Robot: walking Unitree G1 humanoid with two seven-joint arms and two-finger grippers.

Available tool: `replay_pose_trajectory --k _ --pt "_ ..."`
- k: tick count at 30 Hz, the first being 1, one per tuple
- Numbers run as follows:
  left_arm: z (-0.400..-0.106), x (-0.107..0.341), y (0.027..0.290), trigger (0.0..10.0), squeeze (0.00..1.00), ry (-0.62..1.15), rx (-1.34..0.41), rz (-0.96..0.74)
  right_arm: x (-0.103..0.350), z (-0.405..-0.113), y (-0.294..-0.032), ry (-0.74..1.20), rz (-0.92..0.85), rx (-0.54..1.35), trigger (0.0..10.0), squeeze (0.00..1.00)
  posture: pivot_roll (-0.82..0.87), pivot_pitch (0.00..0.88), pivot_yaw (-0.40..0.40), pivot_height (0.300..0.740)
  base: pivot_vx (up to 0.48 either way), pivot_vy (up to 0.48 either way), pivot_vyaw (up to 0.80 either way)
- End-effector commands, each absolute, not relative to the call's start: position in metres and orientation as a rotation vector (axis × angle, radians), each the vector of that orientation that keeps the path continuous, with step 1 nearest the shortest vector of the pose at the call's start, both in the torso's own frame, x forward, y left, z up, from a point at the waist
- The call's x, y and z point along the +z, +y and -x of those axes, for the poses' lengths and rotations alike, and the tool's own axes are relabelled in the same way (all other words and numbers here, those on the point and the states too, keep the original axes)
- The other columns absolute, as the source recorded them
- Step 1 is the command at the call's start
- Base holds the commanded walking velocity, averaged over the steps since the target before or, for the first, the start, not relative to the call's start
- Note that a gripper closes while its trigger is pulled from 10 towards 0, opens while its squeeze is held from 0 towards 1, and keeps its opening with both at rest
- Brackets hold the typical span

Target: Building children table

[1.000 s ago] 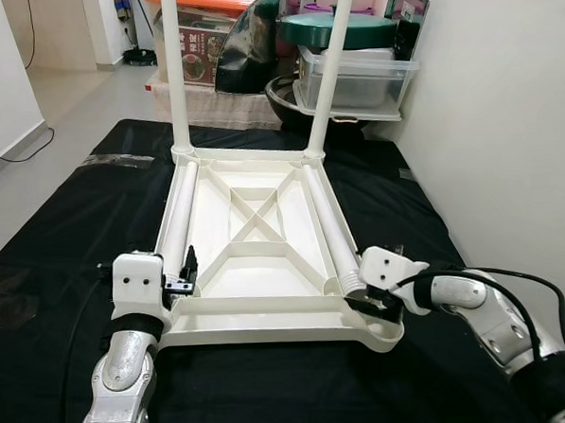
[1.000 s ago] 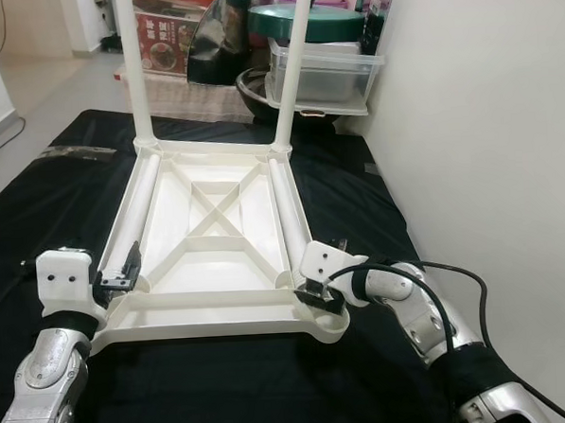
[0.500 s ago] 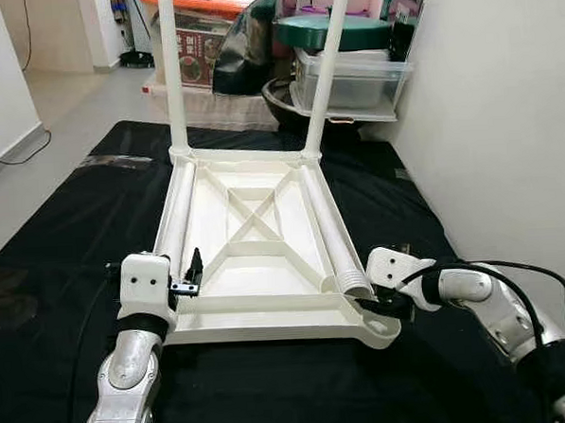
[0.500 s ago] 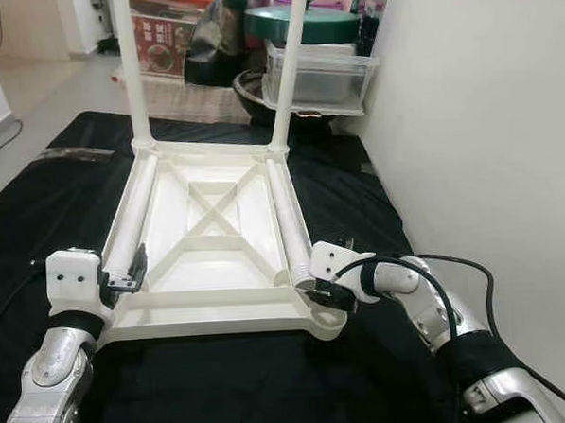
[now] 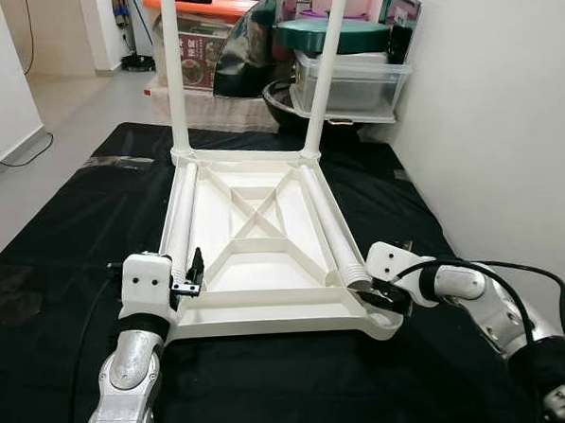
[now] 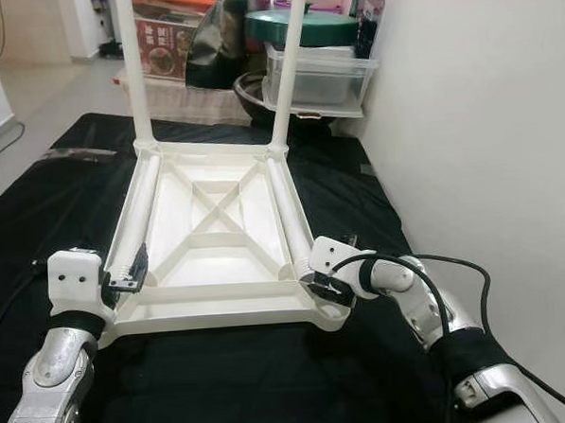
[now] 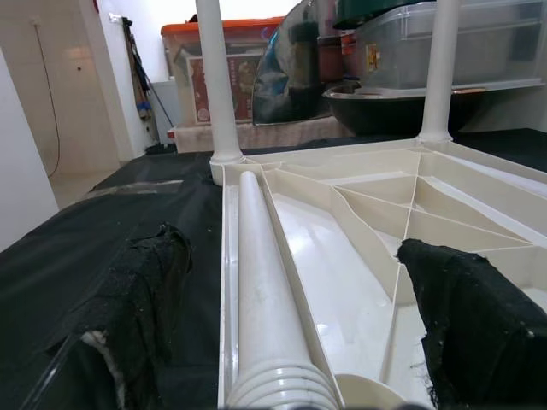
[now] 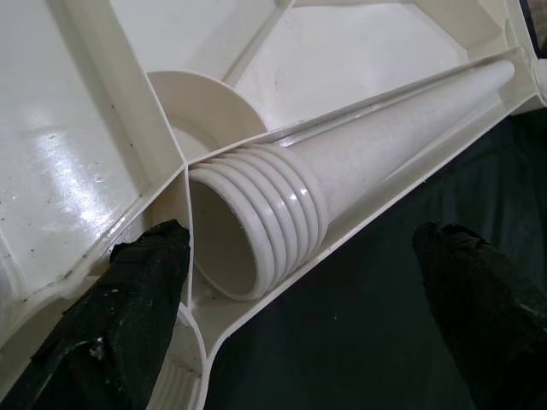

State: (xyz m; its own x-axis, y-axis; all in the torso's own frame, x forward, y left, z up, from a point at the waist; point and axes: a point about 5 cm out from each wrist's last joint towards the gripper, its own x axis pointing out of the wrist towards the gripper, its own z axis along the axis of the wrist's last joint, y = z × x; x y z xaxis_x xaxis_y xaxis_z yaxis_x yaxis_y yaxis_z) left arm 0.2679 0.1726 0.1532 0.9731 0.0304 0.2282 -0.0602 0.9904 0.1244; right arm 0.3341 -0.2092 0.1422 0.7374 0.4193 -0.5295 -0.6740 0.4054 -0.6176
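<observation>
Left eye view shows a black cloth [image 5: 66,232] on a table top beside a white wall [image 5: 505,115]; boxes and a clear tub [image 5: 356,80] sit at the back; a white table [image 5: 256,241] lies upside down on the cloth, with two legs [image 5: 173,75] standing up at the far end and two loose legs [image 5: 329,230] lying inside along its sides; the left gripper [image 5: 189,278] is at the near left corner, fingers spread around a loose leg's end; the right gripper [image 5: 382,296] is at the near right corner, fingers spread around the other leg's ribbed end [image 8: 256,239].
</observation>
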Motion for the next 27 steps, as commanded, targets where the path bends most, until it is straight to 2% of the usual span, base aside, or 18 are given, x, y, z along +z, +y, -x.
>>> replay_pose_trajectory --k 1,15,22,25,27 --pt "-0.269 0.152 0.168 10.0 0.0 -0.226 0.031 -0.127 0.146 -0.336 -0.215 0.316 0.897 0.669 10.0 0.0 0.06 0.0 -0.131 0.74 0.0 0.0 0.0" --pt "-0.268 0.149 0.167 10.0 0.0 -0.218 0.034 -0.133 0.132 -0.335 -0.223 0.42 0.748 0.612 10.0 0.0 0.06 0.0 -0.141 0.74 0.0 0.0 0.0" --pt "-0.268 0.149 0.168 10.0 0.0 -0.215 0.032 -0.138 0.122 -0.317 -0.212 0.412 0.836 0.774 10.0 0.0 0.06 0.0 -0.138 0.74 0.0 0.0 0.0" --pt "-0.268 0.149 0.168 10.0 0.0 -0.213 0.028 -0.143 0.118 -0.3 -0.201 0.399 0.894 0.905 10.0 0.0 0.05 0.0 -0.135 0.74 0.0 0.0 0.0" --pt "-0.268 0.149 0.168 10.0 0.0 -0.213 0.028 -0.143 0.118 -0.3 -0.201 0.399 0.894 0.905 10.0 0.0 0.05 0.0 -0.135 0.74 0.0 0.0 0.0"
